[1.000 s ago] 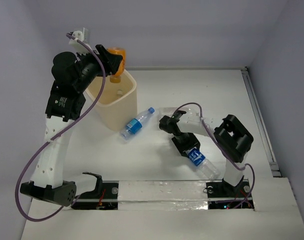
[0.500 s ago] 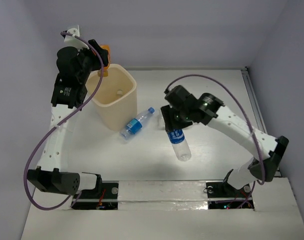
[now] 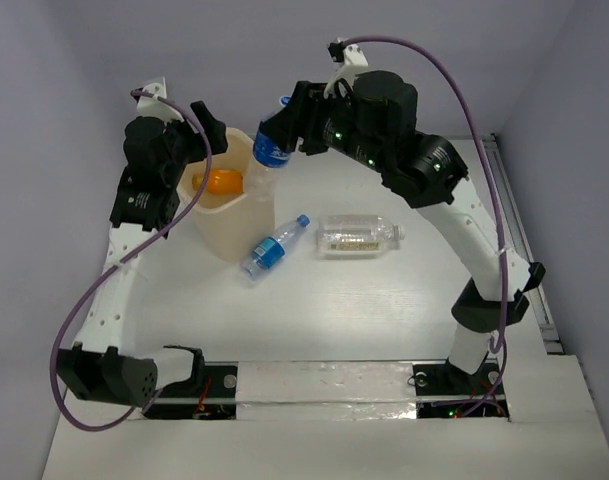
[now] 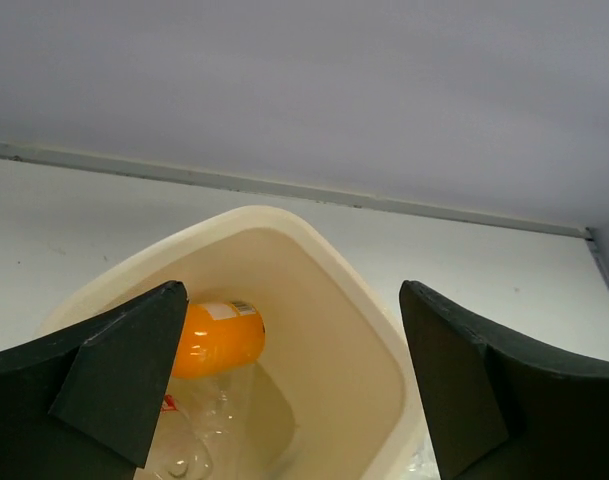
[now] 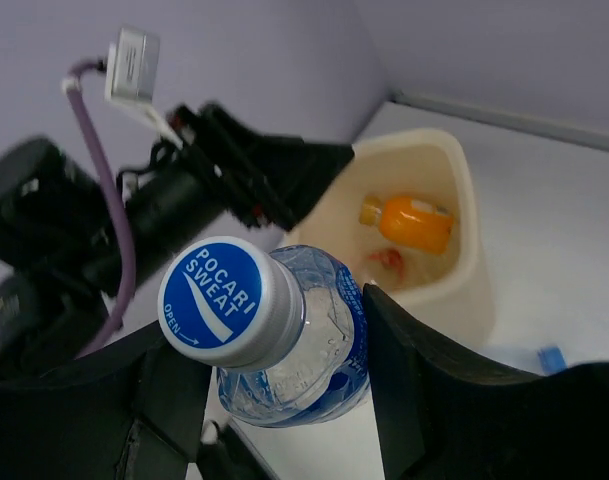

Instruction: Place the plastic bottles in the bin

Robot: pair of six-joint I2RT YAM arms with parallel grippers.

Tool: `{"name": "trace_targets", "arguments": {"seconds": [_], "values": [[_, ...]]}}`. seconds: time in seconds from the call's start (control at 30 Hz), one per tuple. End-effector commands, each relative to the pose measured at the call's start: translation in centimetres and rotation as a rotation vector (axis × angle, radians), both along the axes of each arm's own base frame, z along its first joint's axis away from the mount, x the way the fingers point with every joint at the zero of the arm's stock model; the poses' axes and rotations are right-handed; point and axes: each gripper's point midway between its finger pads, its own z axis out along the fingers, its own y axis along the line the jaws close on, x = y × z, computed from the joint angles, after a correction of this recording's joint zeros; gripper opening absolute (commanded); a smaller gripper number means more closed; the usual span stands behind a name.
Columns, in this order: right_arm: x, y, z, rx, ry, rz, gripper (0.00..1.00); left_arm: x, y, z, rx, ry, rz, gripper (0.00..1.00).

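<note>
The cream bin (image 3: pixel 246 213) stands at the back left. An orange bottle (image 3: pixel 224 182) lies inside it, also in the left wrist view (image 4: pixel 216 338) and the right wrist view (image 5: pixel 416 222), over a clear bottle with a red label (image 5: pixel 388 260). My left gripper (image 3: pixel 210 128) is open and empty above the bin's far left rim. My right gripper (image 3: pixel 287 135) is shut on a blue-labelled bottle (image 3: pixel 270 152) with a blue cap (image 5: pixel 224 297), held above the bin's right rim. A small blue-labelled bottle (image 3: pixel 274 246) and a large clear bottle (image 3: pixel 357 237) lie on the table.
The white table (image 3: pixel 404 300) ends at a back wall (image 3: pixel 384 60) close behind the bin. A metal rail (image 3: pixel 519 240) runs along the right edge. The purple cable of the left arm (image 5: pixel 94 140) shows in the right wrist view.
The orange bottle left my left gripper and now lies in the bin. My right arm lifted the blue-labelled bottle from mid-table to above the bin's right rim, uncovering the large clear bottle.
</note>
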Motion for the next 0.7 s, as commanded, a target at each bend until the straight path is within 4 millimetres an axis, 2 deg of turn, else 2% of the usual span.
{"name": "trace_targets", "arguments": {"seconds": [0.0,0.03,0.07,0.1,0.13,0.17,0.23,0.27,0.33,0.37,0.43,0.5,0.53,0.57,0.6,0.63,0.67], "values": [[2.7,1.1,5.9,0.269,-0.096,-0.040,0.45,-4.0,0.3,3.7,-0.039,-0.093,-0.014,0.84],[4.2,1.4,4.8,0.275,-0.079,-0.073,0.45,-4.6,0.2,3.6,-0.047,-0.091,-0.022,0.82],[5.0,2.0,5.5,0.332,-0.103,-0.085,0.45,-5.2,0.1,3.2,-0.059,-0.076,-0.028,0.81],[5.5,2.4,5.4,0.361,-0.098,-0.095,0.45,-6.4,0.1,2.8,-0.068,-0.075,-0.038,0.80],[6.8,2.4,5.1,0.374,-0.099,-0.132,0.45,-6.9,-0.2,2.4,-0.074,-0.066,-0.056,0.77],[8.1,3.5,4.1,0.384,-0.095,-0.146,0.45,-7.6,-0.3,1.6,-0.082,-0.040,-0.064,0.76],[9.3,4.5,3.4,0.409,-0.078,-0.161,0.45,-9.1,-0.4,0.3,-0.083,-0.008,-0.077,0.72],[10.3,5.6,2.4,0.411,-0.071,-0.163,0.49,-9.8,-0.7,-0.9,-0.074,0.036,-0.088,0.71],[10.9,6.6,1.6,0.413,-0.060,-0.157,0.58,-11.0,-1.6,-2.3,-0.051,0.071,-0.126,0.68],[11.0,6.7,1.7,0.414,-0.064,-0.152,0.70,-11.5,-1.8,-3.3,-0.037,0.101,-0.138,0.67],[11.3,7.3,0.7,0.386,-0.060,-0.145,0.81,-12.4,-2.1,-4.4,-0.006,0.113,-0.158,0.66],[12.0,6.2,0.6,0.373,-0.055,-0.167,0.90,-13.3,-3.1,-5.2,0.031,0.116,-0.203,0.61],[11.6,6.2,0.7,0.372,-0.052,-0.148,0.91,-13.6,-3.6,-5.4,0.048,0.117,-0.218,0.61],[11.5,5.2,1.0,0.369,-0.052,-0.158,0.91,-14.2,-4.7,-6.2,0.091,0.131,-0.238,0.60],[11.5,5.1,1.1,0.368,-0.055,-0.158,0.93,-14.8,-6.1,-6.8,0.101,0.147,-0.290,0.60],[11.2,4.0,1.5,0.363,-0.061,-0.168,0.93,-14.6,-6.0,-7.4,0.141,0.161,-0.254,0.60],[11.2,3.0,1.7,0.357,-0.064,-0.179,0.93,-14.8,-6.8,-8.1,0.166,0.183,-0.274,0.60]]}}
